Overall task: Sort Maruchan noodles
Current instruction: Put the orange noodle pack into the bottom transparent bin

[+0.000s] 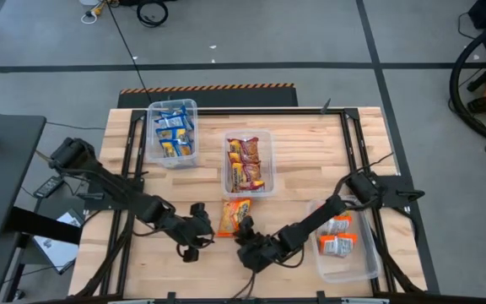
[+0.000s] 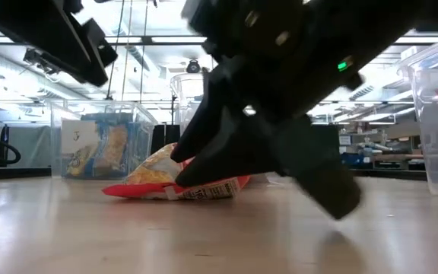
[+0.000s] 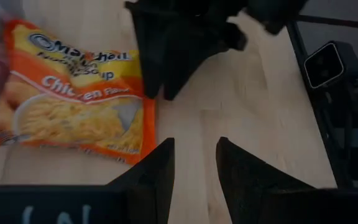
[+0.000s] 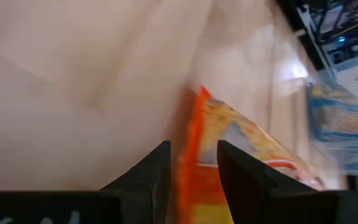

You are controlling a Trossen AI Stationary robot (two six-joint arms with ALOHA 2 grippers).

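A: Where's the loose packet?

B: One orange packet (image 1: 236, 214) lies flat on the worktop (image 1: 310, 152), just in front of the middle bin (image 1: 249, 162), which holds the dark red ones. The blue packets sit in the far-left bin (image 1: 173, 133), and more orange ones in the right bin (image 1: 344, 241).

A: And the arms?

B: The right one is low beside it, the left one higher up. The left end effector (image 3: 193, 163) has its fingers apart, with bare wood showing between them; it is just off the packet's corner. The right end effector (image 4: 191, 165) also has a gap, and the packet's orange edge sits in it. Whether the pads actually touch the wrapper, I cannot tell.

A: How would it handle?

B: I'd judge it light, with a crinkly, slick film over a brittle noodle block. The sealed edge is the likely hold: thin enough to pinch, no crushing of the block. Lying flat, that edge may need tilting up first, and a weak pinch could slip.
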